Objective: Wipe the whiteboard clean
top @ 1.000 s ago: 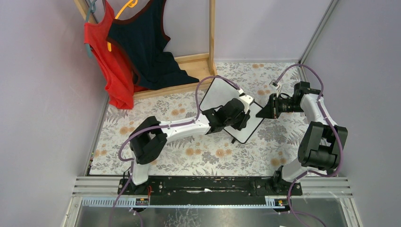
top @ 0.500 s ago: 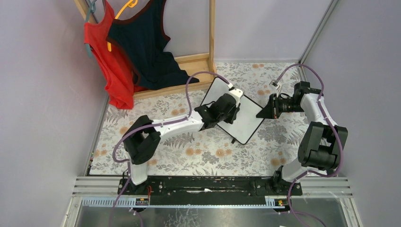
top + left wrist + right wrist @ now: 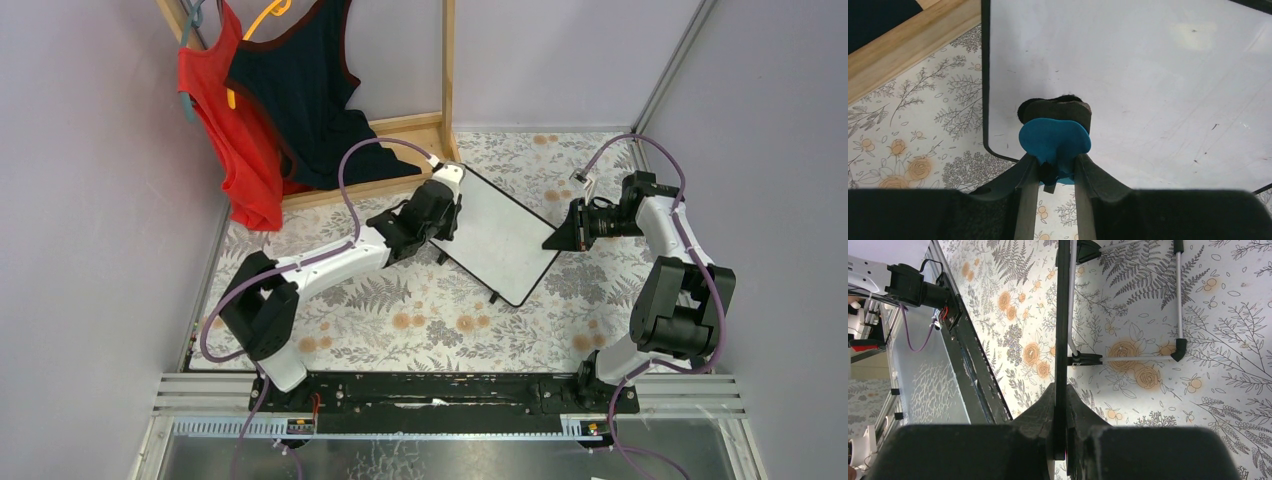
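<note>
The whiteboard (image 3: pixel 495 238) lies on the flowered table, white with a thin black frame. My left gripper (image 3: pixel 443 207) is shut on the small blue-black eraser (image 3: pixel 1055 135), whose dark felt presses on the board (image 3: pixel 1158 90) near its left edge. The board face is nearly blank, with faint specks and smudges. My right gripper (image 3: pixel 558 237) is shut on the board's right edge, seen edge-on in the right wrist view (image 3: pixel 1062 330), with the board's wire stand (image 3: pixel 1178 300) and black feet beside it.
A wooden rack (image 3: pixel 400 150) with a red top (image 3: pixel 225 130) and a dark top (image 3: pixel 305 95) hanging stands at the back left, close behind the board. Its wooden base (image 3: pixel 913 45) lies just left of the board. Purple walls enclose the table.
My left gripper has swept the eraser across the board from its right middle to its far left edge. The right gripper and the board have stayed put.
</note>
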`<control>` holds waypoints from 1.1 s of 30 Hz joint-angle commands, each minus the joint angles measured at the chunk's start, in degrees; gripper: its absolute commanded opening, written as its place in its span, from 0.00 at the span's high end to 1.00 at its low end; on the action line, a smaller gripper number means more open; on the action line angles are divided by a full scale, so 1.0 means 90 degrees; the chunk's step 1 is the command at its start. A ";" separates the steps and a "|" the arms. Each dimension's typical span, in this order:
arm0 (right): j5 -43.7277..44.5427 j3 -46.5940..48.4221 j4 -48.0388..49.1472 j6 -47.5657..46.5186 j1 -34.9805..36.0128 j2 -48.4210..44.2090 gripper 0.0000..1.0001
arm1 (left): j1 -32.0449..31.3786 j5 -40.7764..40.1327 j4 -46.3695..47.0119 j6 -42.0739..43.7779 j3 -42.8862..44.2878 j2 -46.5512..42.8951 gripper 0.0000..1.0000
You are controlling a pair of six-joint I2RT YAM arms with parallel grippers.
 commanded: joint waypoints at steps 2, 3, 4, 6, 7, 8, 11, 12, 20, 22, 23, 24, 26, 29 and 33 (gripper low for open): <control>-0.0107 0.0222 -0.0618 -0.0128 0.0107 0.0036 1.00 | 0.0047 -0.0268 -0.0072 -0.0056 -0.0186 -0.0209 1.00; -0.0107 0.0230 -0.0630 -0.0128 0.0106 0.0026 1.00 | 0.0049 -0.0275 -0.0072 -0.0065 -0.0214 -0.0208 1.00; -0.0119 0.0236 -0.0640 -0.0132 0.0111 0.0012 1.00 | 0.0052 -0.0315 -0.0080 -0.0074 -0.0248 -0.0216 1.00; -0.0123 0.0246 -0.0644 -0.0136 0.0106 -0.0009 1.00 | 0.0074 -0.0351 -0.0069 -0.0117 -0.0334 -0.0238 1.00; -0.0118 0.0251 -0.0643 -0.0130 0.0109 -0.0013 1.00 | 0.0094 -0.0358 -0.0055 -0.0137 -0.0392 -0.0252 1.00; -0.0122 0.0251 -0.0643 -0.0131 0.0106 -0.0019 1.00 | 0.0113 -0.0371 -0.0044 -0.0152 -0.0447 -0.0273 1.00; -0.0132 0.0258 -0.0666 -0.0154 0.0109 -0.0004 1.00 | 0.0198 -0.0464 0.0002 -0.0195 -0.0682 -0.0369 1.00; -0.0135 0.0263 -0.0669 -0.0171 0.0111 -0.0004 1.00 | 0.0248 -0.0470 0.0027 -0.0216 -0.0786 -0.0428 1.00; -0.0146 0.0248 -0.0682 -0.0182 0.0107 0.0015 1.00 | 0.0686 -0.0475 0.0112 -0.0468 -0.1432 -0.0844 1.00; -0.0149 0.0244 -0.0682 -0.0189 0.0106 0.0013 1.00 | 0.0760 -0.0445 -0.0043 -0.0525 -0.1397 -0.0841 1.00; -0.0147 0.0239 -0.0677 -0.0187 0.0106 0.0015 1.00 | 0.0794 -0.0436 -0.0220 -0.0582 -0.1341 -0.0815 1.00; -0.0146 0.0238 -0.0676 -0.0187 0.0107 0.0015 1.00 | 0.0829 -0.0413 -0.0411 -0.0623 -0.1258 -0.0785 1.00; -0.0151 0.0235 -0.0675 -0.0187 0.0108 0.0008 1.00 | 0.0888 -0.0392 -0.0758 -0.0697 -0.1119 -0.0761 1.00; -0.0148 0.0219 -0.0656 -0.0178 0.0112 0.0012 1.00 | 0.1091 -0.0242 -0.1348 -0.0852 -0.0872 -0.0696 1.00; -0.0156 0.0224 -0.0665 -0.0175 0.0106 0.0015 1.00 | 0.1427 -0.0070 -0.1673 -0.0971 -0.0918 -0.0880 1.00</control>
